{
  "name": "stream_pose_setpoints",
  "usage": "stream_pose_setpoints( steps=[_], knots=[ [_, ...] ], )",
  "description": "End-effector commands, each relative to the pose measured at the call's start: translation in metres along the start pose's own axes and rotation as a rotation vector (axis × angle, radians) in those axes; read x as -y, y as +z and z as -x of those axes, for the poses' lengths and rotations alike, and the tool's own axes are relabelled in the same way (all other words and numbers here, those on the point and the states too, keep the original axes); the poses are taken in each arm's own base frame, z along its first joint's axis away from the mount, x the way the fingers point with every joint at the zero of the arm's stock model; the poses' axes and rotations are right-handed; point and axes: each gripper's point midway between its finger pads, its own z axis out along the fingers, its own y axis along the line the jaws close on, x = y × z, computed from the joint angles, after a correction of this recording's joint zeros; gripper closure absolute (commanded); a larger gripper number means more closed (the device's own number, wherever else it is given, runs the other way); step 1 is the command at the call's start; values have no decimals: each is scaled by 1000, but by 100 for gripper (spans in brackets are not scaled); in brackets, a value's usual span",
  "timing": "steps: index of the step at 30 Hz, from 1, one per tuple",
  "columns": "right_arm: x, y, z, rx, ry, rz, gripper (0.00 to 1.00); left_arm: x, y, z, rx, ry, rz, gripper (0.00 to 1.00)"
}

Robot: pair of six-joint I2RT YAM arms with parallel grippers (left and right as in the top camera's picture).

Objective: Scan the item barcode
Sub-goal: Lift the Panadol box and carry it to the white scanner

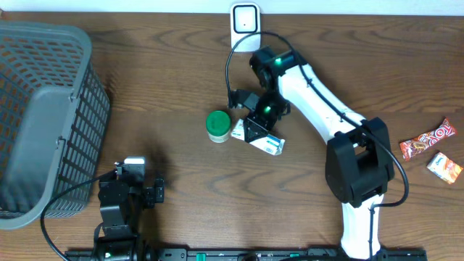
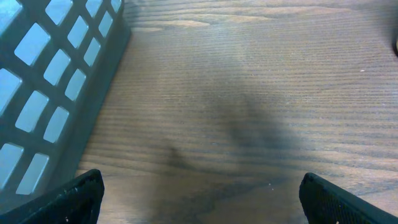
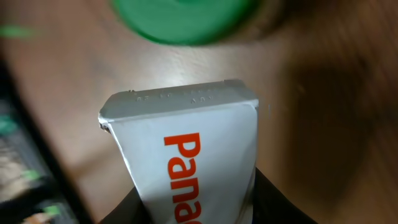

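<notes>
Overhead is showing the right claw (image 1: 255,130) sitting low over the middle of the counter (image 1: 167,80), pinching a white pack (image 1: 267,141) around its middle; the pack is lying tilted just right of a green-lidded tub (image 1: 217,125), really close, though I can't tell if they're touching; can't tell if the pack is off the wood either. Right wrist is giving the close-up: dark fingers (image 3: 280,208) are pressing in on both sides of the pack, orange letters are running along its face, and its crimped end is pointing toward the tub. The scanner (image 1: 245,20) is standing at the far edge of the counter, well apart from the pack. The left claw (image 2: 199,199) is hanging spread wide over bare wood, gripping nothing, with the grey basket (image 2: 50,93) sitting just off to its left; two snack packets (image 1: 428,139) are lying out on the right side, well away from everything else.
</notes>
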Motion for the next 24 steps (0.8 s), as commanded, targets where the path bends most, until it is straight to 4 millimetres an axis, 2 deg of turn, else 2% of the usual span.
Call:
stream_pose_setpoints(
  steps=[1,3,8,24],
  knots=[
    [-30,-22,21,124,21,167,74,0,2,-12,-38,5,6,0],
    [-41,-28,21,136,40,225,74,0,2,-12,-38,5,6,0],
    [-52,-32,20,136,61,276,74,0,2,-12,-38,5,6,0],
    [-53,-32,19,135,59,279,76,0,2,-12,-38,5,6,0]
  ],
)
